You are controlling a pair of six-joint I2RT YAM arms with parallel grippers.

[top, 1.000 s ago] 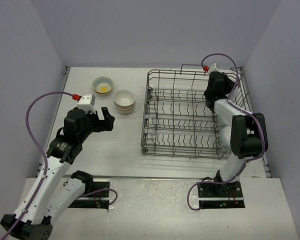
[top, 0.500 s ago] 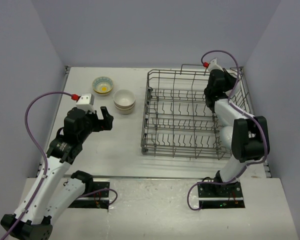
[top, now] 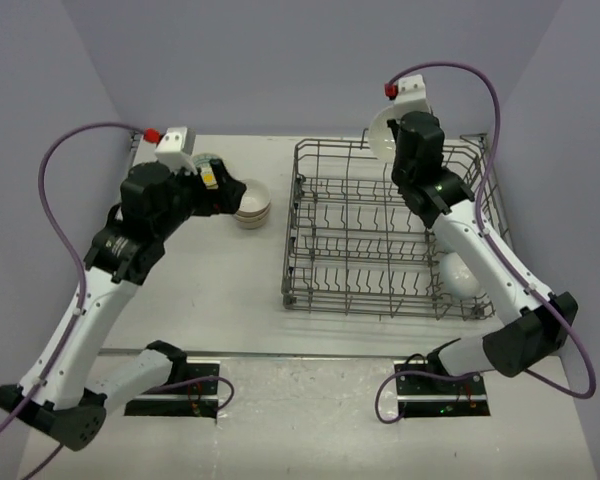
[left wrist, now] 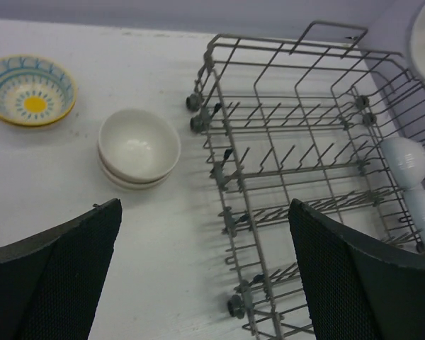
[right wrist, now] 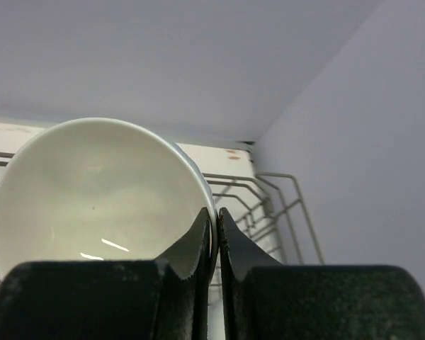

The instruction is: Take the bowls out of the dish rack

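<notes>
**Right claw holds a white bowl above the dish rack's far edge**

Top view: the right gripper (top: pixel 390 145) is clamped on the rim of a white bowl (top: pixel 376 135), which hangs on edge above the middle of the dish rack's far edge. Upturned pale bowls (top: pixel 460 275) sit in the rack's near right corner, partly behind the right arm. The left gripper (top: pixel 218 188) hovers to the left of the rack, beside the stacked bowls (top: pixel 250 205) on the table.

Left wrist view: its two fingers (left wrist: pixel 64 276) stand wide apart with nothing between them. Left of the rack the stacked bowls sit upright, one inside another, and the patterned bowl (left wrist: pixel 32 88) with a yellow centre lies farther left, apart from them. Two white bowls rest bottom-up against the rack's right wall. The held bowl shows at the top right corner.

Right wrist view: the jaws pinch the white bowl's rim, its glossy inside facing the camera, with the rack's wire handle behind it.
</notes>
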